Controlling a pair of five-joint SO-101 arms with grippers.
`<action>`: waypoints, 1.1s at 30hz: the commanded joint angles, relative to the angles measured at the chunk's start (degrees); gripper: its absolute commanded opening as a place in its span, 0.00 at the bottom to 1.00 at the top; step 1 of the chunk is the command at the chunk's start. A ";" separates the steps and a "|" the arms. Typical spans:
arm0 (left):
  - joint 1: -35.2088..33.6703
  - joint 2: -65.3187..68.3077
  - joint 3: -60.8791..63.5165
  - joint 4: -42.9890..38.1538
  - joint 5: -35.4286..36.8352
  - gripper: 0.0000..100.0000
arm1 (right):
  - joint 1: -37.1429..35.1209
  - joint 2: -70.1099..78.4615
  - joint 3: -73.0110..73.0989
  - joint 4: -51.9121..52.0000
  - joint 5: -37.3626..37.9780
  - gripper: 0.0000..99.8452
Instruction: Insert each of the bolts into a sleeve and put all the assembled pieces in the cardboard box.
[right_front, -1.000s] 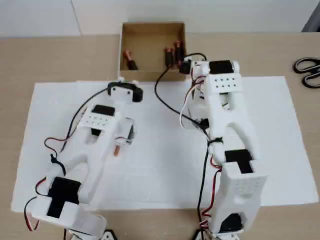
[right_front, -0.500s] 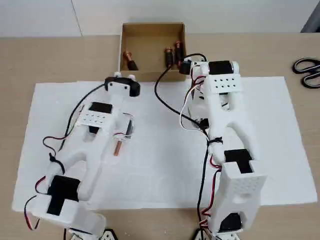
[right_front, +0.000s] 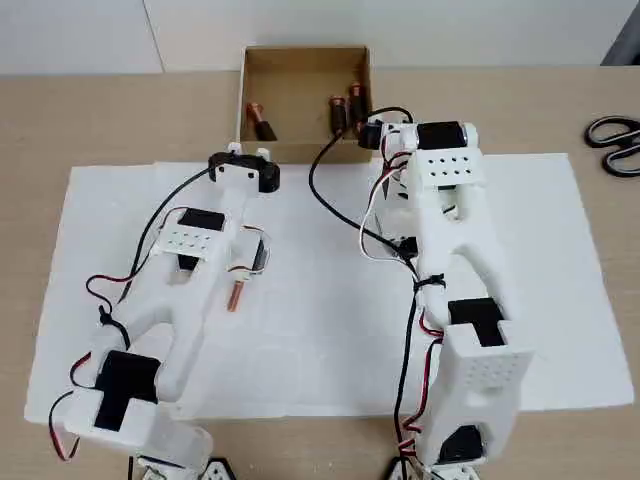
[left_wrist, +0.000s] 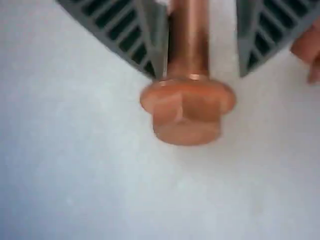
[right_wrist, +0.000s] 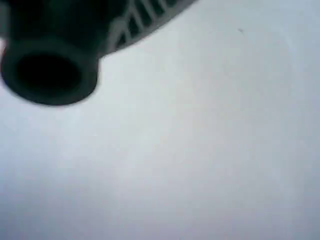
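The copper bolt (left_wrist: 187, 110) lies on the white sheet (right_front: 330, 330), its shank between the left gripper's open fingers. It has hardly moved, though that arm has leaned slightly toward the cardboard box (right_front: 243, 100). The right gripper (right_wrist: 95, 30), its arm unmoved, clasps a black sleeve (right_wrist: 50, 70).

Light over the counter (right_front: 60, 120) is bright, even and diffuse, falling from above. The white sheet (right_front: 320, 330) glows pale with no hard glare, and the arms lay only faint, soft-edged shadows on it. Inside the cardboard box (right_front: 305, 52) the floor darkens beside the walls. In the left wrist view the copper bolt (left_wrist: 187, 107) carries a soft highlight along its shank, and the sheet behind it looks pale and bright. In the right wrist view the sleeve (right_wrist: 50, 75) is nearly black, its bore unlit.
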 joint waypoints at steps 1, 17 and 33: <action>0.00 -0.35 0.04 -1.14 -0.35 0.10 | 0.04 -4.09 -0.18 0.40 0.18 0.00; 1.23 5.10 -2.95 0.09 -0.26 0.06 | 0.13 -4.09 -0.18 0.48 0.18 0.00; 3.60 -6.95 -16.22 17.49 0.97 0.01 | 0.40 -4.53 -3.43 0.48 0.70 0.00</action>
